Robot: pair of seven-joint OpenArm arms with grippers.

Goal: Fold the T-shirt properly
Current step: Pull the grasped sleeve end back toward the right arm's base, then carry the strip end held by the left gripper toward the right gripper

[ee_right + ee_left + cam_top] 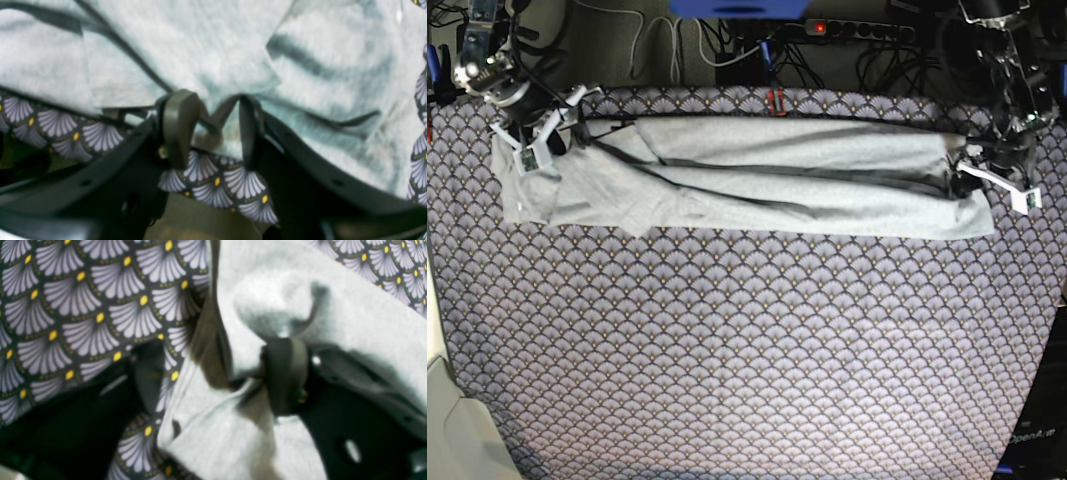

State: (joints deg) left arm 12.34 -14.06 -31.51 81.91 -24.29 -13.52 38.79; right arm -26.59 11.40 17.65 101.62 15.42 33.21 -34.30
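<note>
The light grey T-shirt (767,180) lies as a long band along the table's far edge, with folds running lengthwise. My left gripper (217,376) is at its right end (987,178). The jaws stand wide apart and open, with a bunched fold of the T-shirt (217,433) lying loose between them. One finger (285,376) touches the cloth. At the band's left end is my right gripper (532,150). In the right wrist view this gripper (215,130) is open, and the puckered edge of the T-shirt (206,50) sits between its fingers (180,126).
The scallop-patterned tablecloth (747,350) covers the whole table. Cables and a power strip (857,30) lie behind the far edge. The table's edge drops away just beyond my right gripper, seen in the right wrist view.
</note>
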